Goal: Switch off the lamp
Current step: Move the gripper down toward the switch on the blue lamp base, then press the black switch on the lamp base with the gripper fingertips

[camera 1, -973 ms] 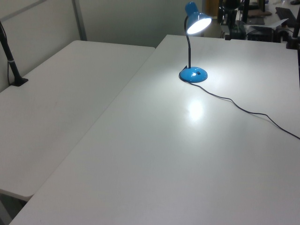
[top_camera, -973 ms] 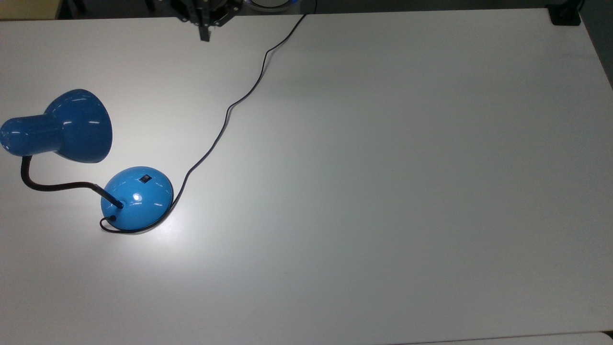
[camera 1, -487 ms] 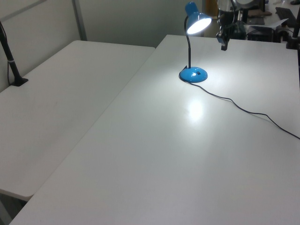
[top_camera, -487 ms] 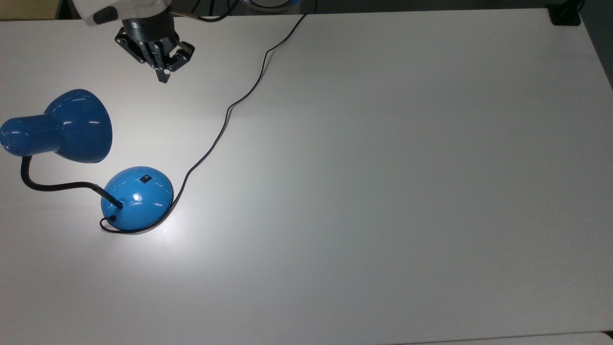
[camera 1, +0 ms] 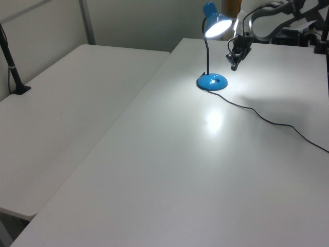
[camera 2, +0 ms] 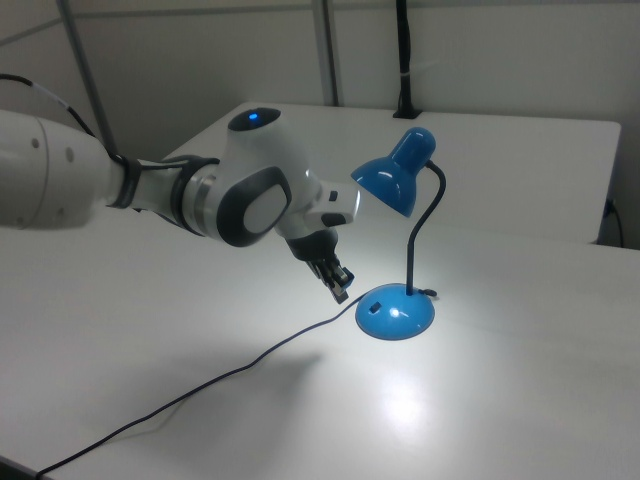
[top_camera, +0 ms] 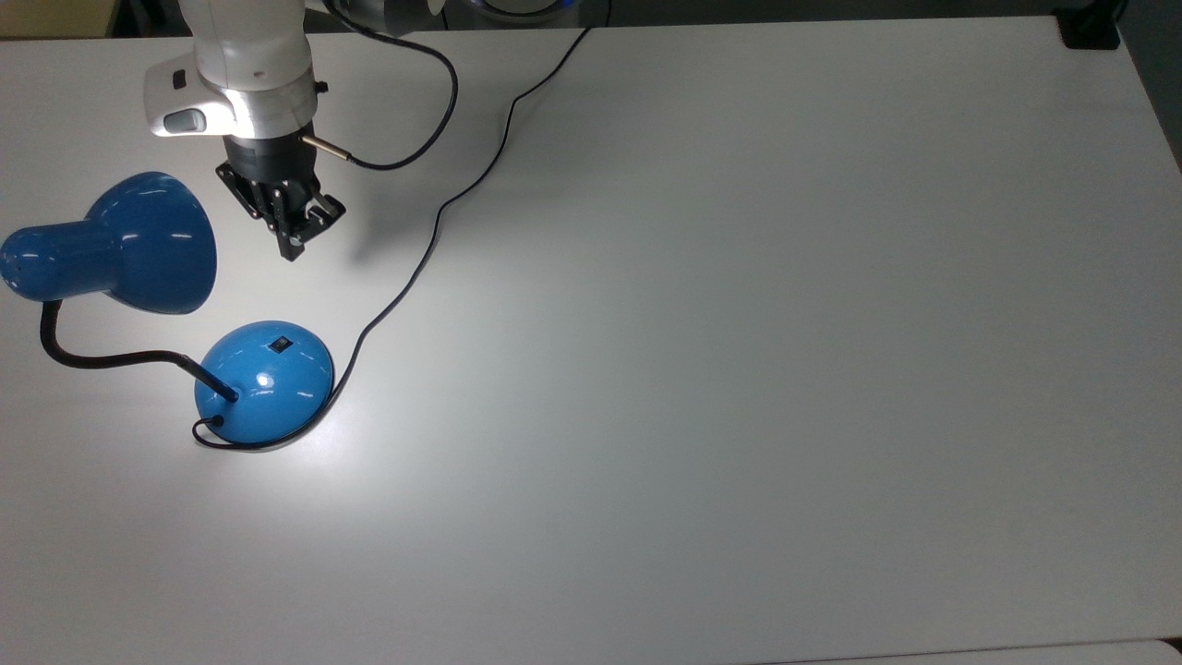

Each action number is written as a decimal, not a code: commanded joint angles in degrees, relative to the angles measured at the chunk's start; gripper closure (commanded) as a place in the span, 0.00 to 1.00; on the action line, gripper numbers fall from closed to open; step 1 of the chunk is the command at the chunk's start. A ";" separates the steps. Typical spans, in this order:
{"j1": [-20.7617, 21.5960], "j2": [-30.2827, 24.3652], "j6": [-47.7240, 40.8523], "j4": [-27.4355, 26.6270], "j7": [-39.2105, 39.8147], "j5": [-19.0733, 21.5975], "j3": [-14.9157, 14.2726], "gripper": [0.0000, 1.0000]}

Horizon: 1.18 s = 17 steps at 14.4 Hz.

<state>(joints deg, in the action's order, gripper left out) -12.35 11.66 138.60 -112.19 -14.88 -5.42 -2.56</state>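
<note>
White table (top_camera: 739,369): pincer (top_camera: 294,251) hangs beside lit lamp (top_camera: 265,379) base.

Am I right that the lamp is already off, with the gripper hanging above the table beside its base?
Not quite: the lamp is lit. The left view shows its shade glowing and a bright patch on the table. The gripper does hang above the table beside the base.

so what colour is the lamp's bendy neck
Black, against the blue lamp; the gooseneck shows best in the top view.
</note>
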 commanded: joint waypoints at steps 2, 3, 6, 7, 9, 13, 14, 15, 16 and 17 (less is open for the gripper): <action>0.05 3.89 9.04 -0.66 -3.57 0.15 0.10 1.00; 0.13 4.50 9.93 -0.66 -3.58 0.15 0.10 1.00; -0.13 6.35 13.70 -0.57 -3.58 -1.51 0.10 1.00; -0.22 6.79 15.19 -0.57 -3.58 -1.61 0.10 1.00; -0.31 7.67 17.22 -0.57 -3.58 -1.78 0.10 1.00; -0.31 9.42 21.26 -0.57 -3.58 -1.87 0.10 1.00; -0.31 9.69 22.14 -0.48 -3.58 -1.87 0.10 1.00; -0.39 9.78 22.76 -0.40 -3.58 -1.96 0.10 1.00; -0.39 9.96 23.20 -0.48 -3.58 -1.87 0.10 1.00; -0.39 10.48 23.29 -0.40 -3.58 -1.96 0.10 1.00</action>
<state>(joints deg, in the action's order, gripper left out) -12.49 21.61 159.91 -112.18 -17.20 -5.95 -2.55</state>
